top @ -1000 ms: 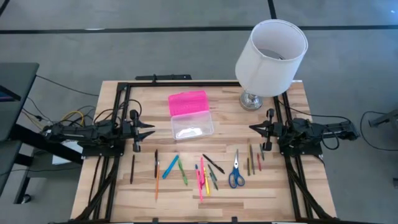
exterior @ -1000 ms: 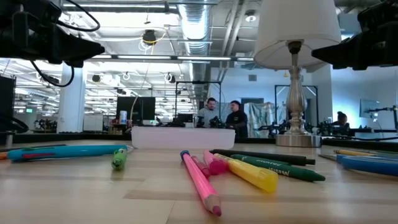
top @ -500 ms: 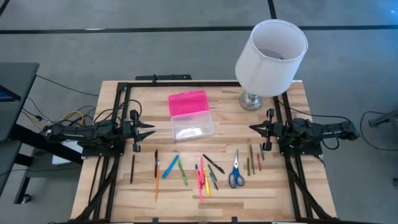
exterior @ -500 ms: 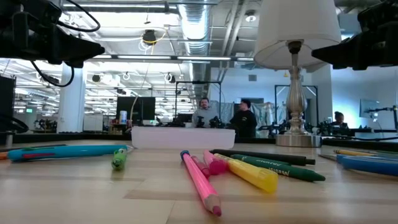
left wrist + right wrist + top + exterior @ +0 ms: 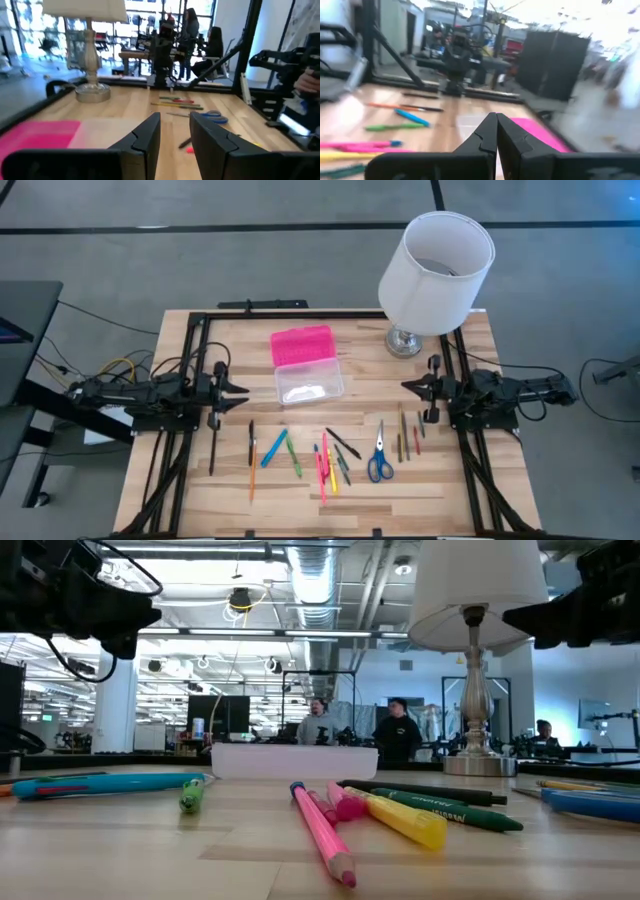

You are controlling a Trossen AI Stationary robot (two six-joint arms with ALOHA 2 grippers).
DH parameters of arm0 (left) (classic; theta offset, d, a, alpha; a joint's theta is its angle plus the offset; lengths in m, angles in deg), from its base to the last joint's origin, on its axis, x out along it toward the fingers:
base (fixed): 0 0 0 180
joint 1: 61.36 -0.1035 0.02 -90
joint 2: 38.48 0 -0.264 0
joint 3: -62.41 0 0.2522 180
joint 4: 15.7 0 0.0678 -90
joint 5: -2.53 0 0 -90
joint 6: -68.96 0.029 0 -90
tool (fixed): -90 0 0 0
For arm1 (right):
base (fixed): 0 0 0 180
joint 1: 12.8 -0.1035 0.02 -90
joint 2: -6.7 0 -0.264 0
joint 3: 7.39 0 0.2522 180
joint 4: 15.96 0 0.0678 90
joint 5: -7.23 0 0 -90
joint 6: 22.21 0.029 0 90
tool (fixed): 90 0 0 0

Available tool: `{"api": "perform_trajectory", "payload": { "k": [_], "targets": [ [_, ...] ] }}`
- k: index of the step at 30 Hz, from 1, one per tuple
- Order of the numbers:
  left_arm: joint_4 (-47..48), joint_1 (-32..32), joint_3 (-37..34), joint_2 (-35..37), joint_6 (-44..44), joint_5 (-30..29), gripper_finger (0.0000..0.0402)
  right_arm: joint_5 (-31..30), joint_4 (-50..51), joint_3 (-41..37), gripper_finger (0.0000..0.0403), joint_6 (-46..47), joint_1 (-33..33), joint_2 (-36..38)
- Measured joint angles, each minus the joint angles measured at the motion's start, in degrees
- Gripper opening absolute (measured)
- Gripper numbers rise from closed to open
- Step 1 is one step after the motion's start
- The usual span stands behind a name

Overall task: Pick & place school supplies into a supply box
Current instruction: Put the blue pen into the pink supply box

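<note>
Fingers of the left gripper point(image 5: 240, 389) stand slightly apart, holding nothing, at the table's point(image 5: 460, 480) left edge; the right gripper point(image 5: 405, 387) is pinched shut and empty at the right edge. Between them sits the box point(image 5: 309, 382), pink lid point(image 5: 301, 345) open. Pens and pencils point(image 5: 326, 463) and scissors point(image 5: 378, 454) lie scattered near the front.

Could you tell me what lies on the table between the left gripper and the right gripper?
In the high view, only the supply box sits between the left gripper and the right gripper; the rest of that stretch is bare wood. The school supplies lie nearer the table's front edge.
</note>
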Motion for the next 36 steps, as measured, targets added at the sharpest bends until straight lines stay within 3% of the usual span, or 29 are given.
{"api": "perform_trajectory", "payload": {
  "k": [3, 7, 13, 18, 22, 26, 32, 36],
  "targets": [
    [1.3, 0.0, 0.0, 0.0, -1.6, 2.4, 0.01, 0.3, -1.0, 0.0, 0.0, 7.3, 0.0, 0.0],
    [1.5, 0.0, 0.0, -0.1, -1.4, 5.3, 0.01, 0.3, -3.0, 0.0, 0.0, 8.3, 0.0, 0.0],
    [1.5, 0.0, 0.0, -0.1, 2.8, 5.3, 0.01, 0.3, -3.0, 0.0, 0.0, 8.0, 0.0, 0.0],
    [0.4, 0.0, 0.0, -0.1, 6.8, 4.7, 0.01, 0.3, -8.4, 0.1, 0.0, 13.8, 0.0, 0.0],
    [-5.4, 0.0, -0.4, -0.1, 4.2, 3.7, 0.01, 0.4, -9.0, 0.1, 0.0, 15.6, -0.4, 0.0],
    [-6.8, 0.0, -0.4, -0.1, 3.8, 6.8, 0.01, 1.8, -9.4, 0.1, 0.0, 18.3, -2.4, -0.2],
    [-7.8, 0.0, -0.5, -0.1, 14.7, 12.8, 0.01, 2.0, -18.2, 0.1, 0.0, 11.6, -5.8, -4.6],
    [-7.7, 0.0, -0.5, -0.1, 16.9, 13.9, 0.01, 1.9, -23.1, 1.2, 0.0, 4.6, -6.0, -9.0]
  ]
}}
